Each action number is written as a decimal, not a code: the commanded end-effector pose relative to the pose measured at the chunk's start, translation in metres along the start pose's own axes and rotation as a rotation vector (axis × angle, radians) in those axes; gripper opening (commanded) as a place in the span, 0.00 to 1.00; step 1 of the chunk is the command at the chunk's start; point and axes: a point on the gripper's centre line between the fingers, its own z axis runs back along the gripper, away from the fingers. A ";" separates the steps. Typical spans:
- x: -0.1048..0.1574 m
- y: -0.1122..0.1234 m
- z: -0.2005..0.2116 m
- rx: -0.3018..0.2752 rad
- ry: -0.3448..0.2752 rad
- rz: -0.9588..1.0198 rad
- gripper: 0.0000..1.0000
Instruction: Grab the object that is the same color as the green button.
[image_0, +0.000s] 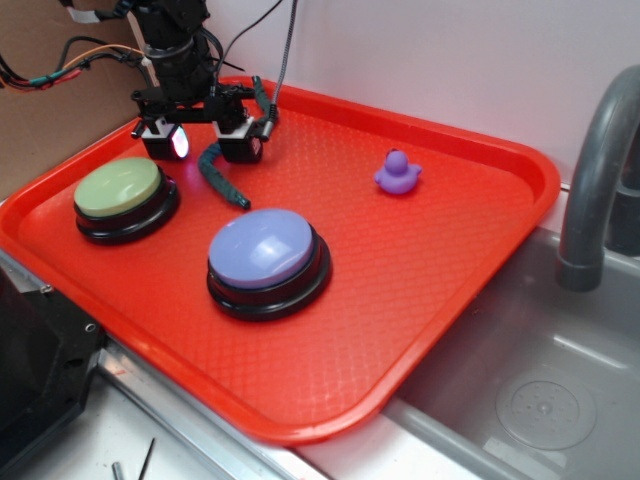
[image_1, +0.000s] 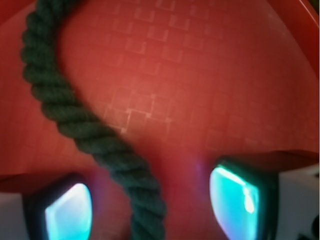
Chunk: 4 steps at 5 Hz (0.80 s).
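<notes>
The claw (image_0: 203, 140) sits low over the tray (image_0: 420, 270) in the upper left, jaws spread apart with the green rope (image_1: 75, 125) lying between them, ungripped. Just left stands the green button (image_0: 122, 190); the purple button (image_0: 265, 255) sits below, the duck (image_0: 397, 174) well right.

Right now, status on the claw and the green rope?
Claw open, low over the red plastic tray. Dark green twisted rope running between its fingers, ungripped. Nothing in the way.
</notes>
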 end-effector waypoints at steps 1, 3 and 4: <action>0.004 0.014 0.002 -0.049 -0.022 0.020 0.00; 0.005 0.013 0.011 -0.065 -0.018 0.027 0.00; 0.004 0.011 0.058 -0.016 -0.001 -0.009 0.00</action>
